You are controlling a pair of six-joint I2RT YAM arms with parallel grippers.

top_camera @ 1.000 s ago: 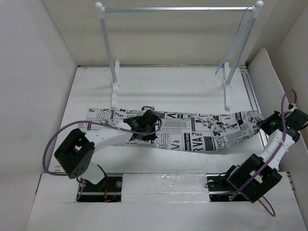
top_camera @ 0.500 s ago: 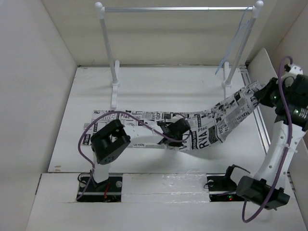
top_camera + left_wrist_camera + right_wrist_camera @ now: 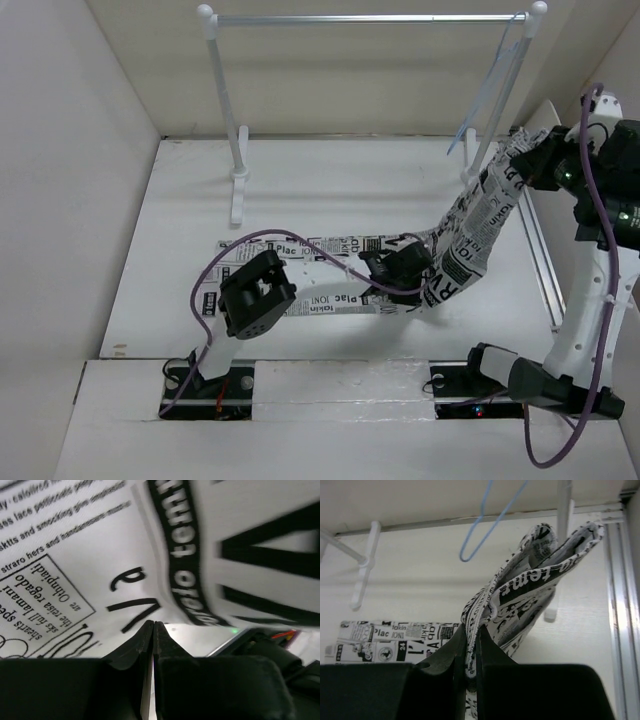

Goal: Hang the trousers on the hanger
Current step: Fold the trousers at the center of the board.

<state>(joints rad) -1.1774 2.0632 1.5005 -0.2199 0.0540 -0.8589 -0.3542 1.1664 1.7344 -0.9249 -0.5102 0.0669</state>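
Note:
The trousers (image 3: 300, 247), white with black newsprint, lie across the table middle and rise at their right end. My right gripper (image 3: 530, 160) is shut on that raised, folded end (image 3: 530, 580) and holds it up by the rack's right post; the cloth sits pinched between its jaws (image 3: 471, 630). My left gripper (image 3: 395, 268) is shut at the trousers' near edge where the cloth starts to rise. In the left wrist view the print (image 3: 75, 555) fills the frame above the closed jaws (image 3: 153, 625). The pale-blue hanger (image 3: 497, 85) hangs from the bar's right end, just above the raised cloth (image 3: 480, 522).
The white two-post rack (image 3: 360, 18) stands at the back, with feet on the table (image 3: 238, 195). Its right post (image 3: 563, 510) is close behind the lifted cloth. White walls enclose the table on the left, the back and the right. A metal rail (image 3: 535, 250) runs along the right edge.
My right gripper has lifted the trousers' right end up and back towards the hanger. My left gripper has moved right along the cloth, and the trousers have been dragged to the right.

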